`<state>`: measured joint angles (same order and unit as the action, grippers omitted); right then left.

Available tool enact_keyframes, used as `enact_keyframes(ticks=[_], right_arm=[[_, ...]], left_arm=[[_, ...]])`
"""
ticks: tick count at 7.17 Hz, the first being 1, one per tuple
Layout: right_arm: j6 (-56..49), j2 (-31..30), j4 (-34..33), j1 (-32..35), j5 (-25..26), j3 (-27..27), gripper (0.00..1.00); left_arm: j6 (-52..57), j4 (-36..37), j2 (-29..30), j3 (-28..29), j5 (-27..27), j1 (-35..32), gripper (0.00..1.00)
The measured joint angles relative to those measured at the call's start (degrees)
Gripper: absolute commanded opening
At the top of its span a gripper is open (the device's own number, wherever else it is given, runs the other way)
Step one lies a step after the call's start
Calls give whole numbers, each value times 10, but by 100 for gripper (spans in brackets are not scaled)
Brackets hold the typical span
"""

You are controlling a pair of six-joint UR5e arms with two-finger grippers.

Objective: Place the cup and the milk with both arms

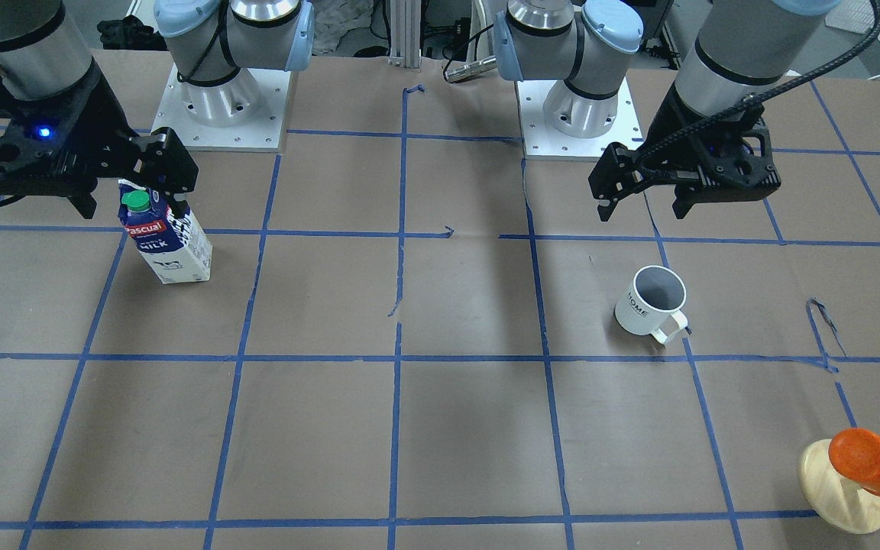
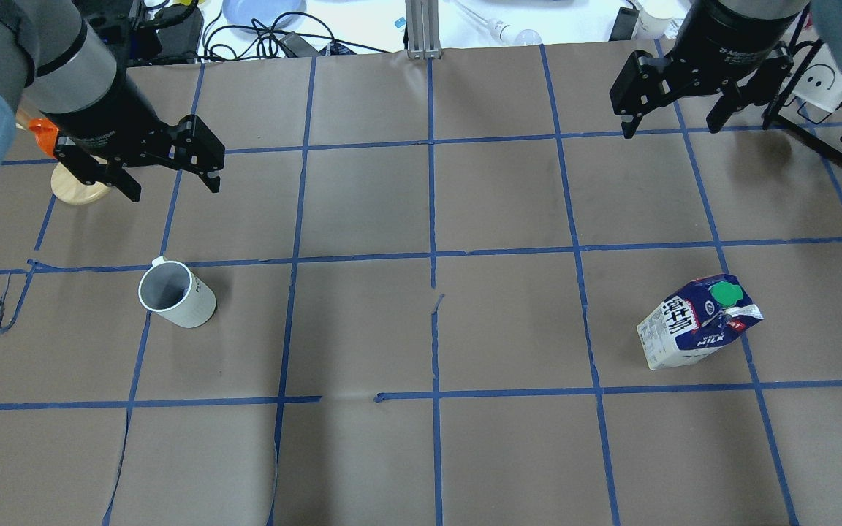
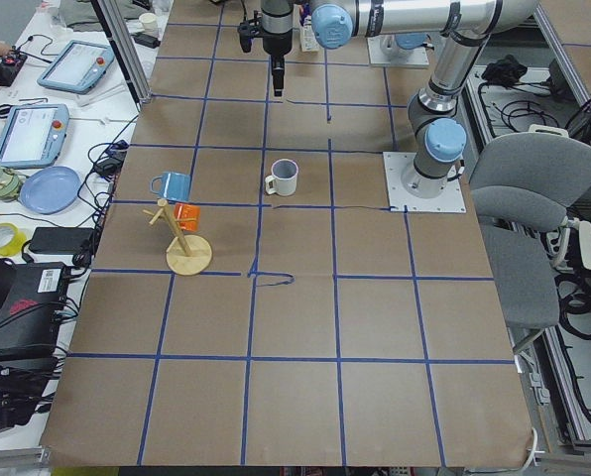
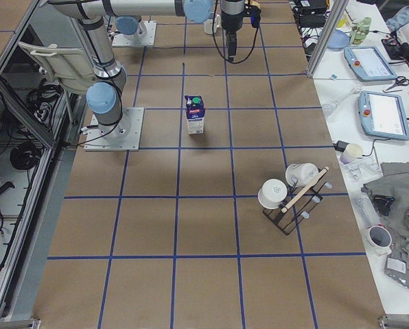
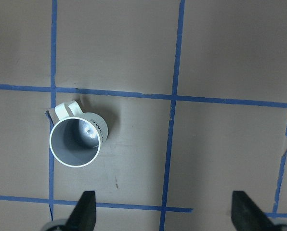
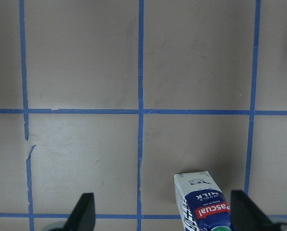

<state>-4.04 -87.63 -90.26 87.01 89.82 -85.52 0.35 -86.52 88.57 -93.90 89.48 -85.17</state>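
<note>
In the overhead view the left gripper (image 2: 172, 188) is hovering at upper left, fingers spread wide and empty; the cup (image 2: 176, 296) is standing upright below it at middle left; the right gripper (image 2: 669, 126) is hanging at upper right, likewise spread; the milk (image 2: 695, 321) is standing at middle right on the table (image 2: 501, 329).

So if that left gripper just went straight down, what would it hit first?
Probably the bare table, not the cup. In the wrist view the cup stands off to one side of the open left gripper, though depth is hard to judge.
</note>
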Motion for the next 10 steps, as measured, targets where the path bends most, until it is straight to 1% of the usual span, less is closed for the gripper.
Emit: enact_keyframes(ticks=[6,10], right_arm=[[0,0,0,0,0,-1,100],[0,0,0,0,0,-2,100]], left_arm=[[0,0,1,-1,1,1,100],[2,1,11,-3,19,25,100]])
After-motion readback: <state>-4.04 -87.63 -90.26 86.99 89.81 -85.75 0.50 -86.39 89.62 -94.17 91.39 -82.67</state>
